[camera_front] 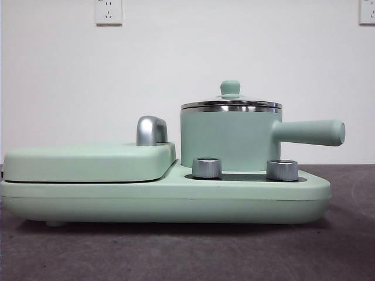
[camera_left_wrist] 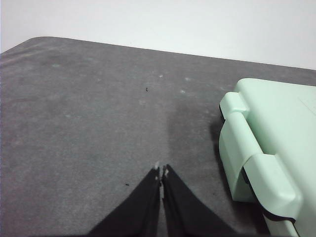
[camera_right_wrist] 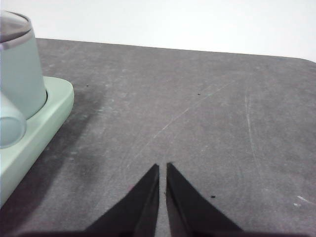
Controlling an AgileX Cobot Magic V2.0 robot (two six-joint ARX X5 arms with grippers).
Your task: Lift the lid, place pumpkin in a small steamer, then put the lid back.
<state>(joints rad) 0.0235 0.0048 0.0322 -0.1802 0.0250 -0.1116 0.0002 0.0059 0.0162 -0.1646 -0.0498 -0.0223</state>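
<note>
While the lid [camera_front: 231, 100] sits on the small steamer [camera_front: 229, 139] atop the base [camera_front: 176, 199], only the front view shows its knob; my left hand [camera_left_wrist: 161, 173] and right hand [camera_right_wrist: 162, 168] hover pinched shut, empty, over bare worktop [camera_right_wrist: 197, 123].

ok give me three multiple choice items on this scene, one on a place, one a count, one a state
1. Where does the mint-green cylindrical pot with the long side handle stand?
A. on the bare table
B. on the wide, low mint-green base
C. on the flat mint-green cover

2. How many silver knobs show on the front of that base?
A. one
B. two
C. four

3. What state is the small steel-rimmed lid with the mint-green knob in?
A. on the pot
B. lying on the table
C. held in a gripper

Answers: 1 B, the pot sits on the base behind the knobs. 2 B, two show in the front view. 3 A, its rim rests on the pot.
</note>
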